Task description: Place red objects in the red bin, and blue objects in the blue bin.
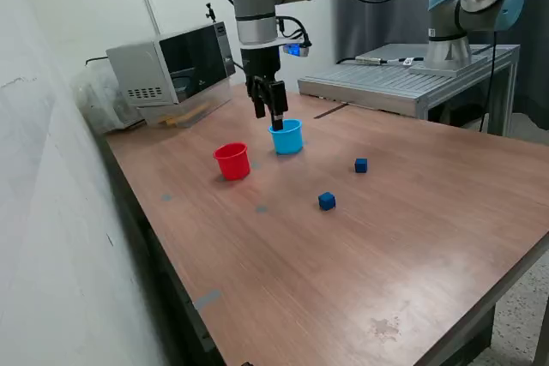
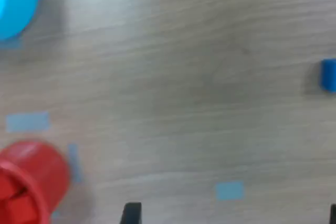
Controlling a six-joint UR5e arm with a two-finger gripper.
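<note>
The red cup [image 1: 232, 161] and the light blue cup [image 1: 286, 137] stand side by side on the wooden table. Two dark blue cubes [image 1: 361, 165] [image 1: 327, 201] lie apart on the table toward the exterior view's right of the cups. My gripper [image 1: 268, 114] hangs above the table just in front of the two cups, open and empty. In the wrist view my gripper [image 2: 232, 216] shows widely spread fingertips [image 2: 131, 213], with the red cup [image 2: 29, 179], the blue cup [image 2: 13, 1] and one blue cube [image 2: 329, 74]. Blurred red shapes lie inside the red cup; no red cubes are on the table.
A microwave [image 1: 176, 66] stands at the table's back on the exterior view's left. A metal platform [image 1: 403, 83] carrying a second arm [image 1: 467, 6] is behind on the right. Pale blue tape marks [image 2: 229, 190] dot the tabletop. A wall runs along the left.
</note>
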